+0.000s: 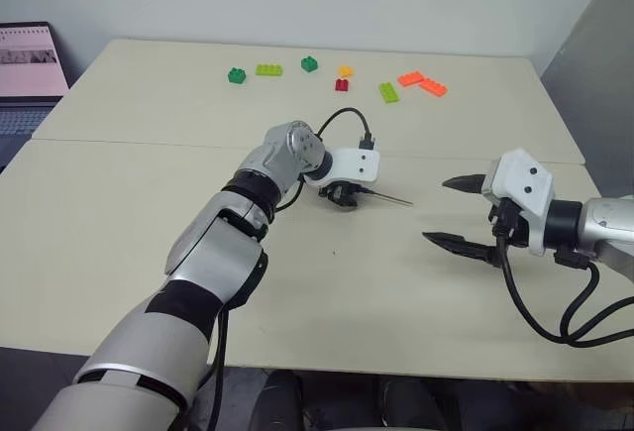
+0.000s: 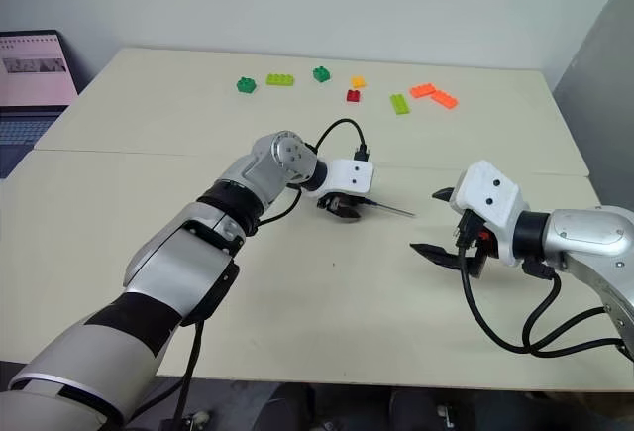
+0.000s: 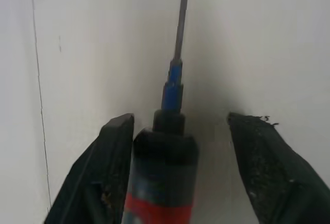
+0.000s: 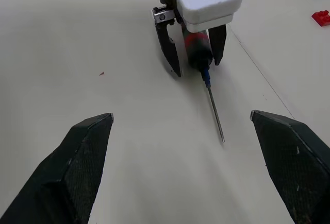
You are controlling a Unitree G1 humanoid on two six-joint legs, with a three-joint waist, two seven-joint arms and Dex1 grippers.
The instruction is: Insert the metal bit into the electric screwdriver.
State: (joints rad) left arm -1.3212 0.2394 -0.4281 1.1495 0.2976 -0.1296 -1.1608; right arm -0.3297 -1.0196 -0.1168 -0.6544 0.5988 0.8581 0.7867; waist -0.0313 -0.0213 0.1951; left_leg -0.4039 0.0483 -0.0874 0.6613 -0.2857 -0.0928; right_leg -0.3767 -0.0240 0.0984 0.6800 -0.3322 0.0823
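Your left gripper point(image 4: 195, 62) has its fingers apart around the electric screwdriver point(image 4: 197, 49), which lies on the worktop point(image 1: 149, 213) between them, the metal bit point(image 4: 215, 116) seated in its tip. Your right gripper point(image 1: 458, 213) hangs nearby, fingers spread and empty.

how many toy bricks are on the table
8, all in a loose row along the far side of the table: three green bricks, yellow, red, lime, two orange.

Bricks and a laptop on a pale table point(image 1: 119, 253)

Coloured toy bricks point(image 1: 342, 78) lie scattered along the far side; an open laptop point(image 1: 28, 74) sits at the left edge.
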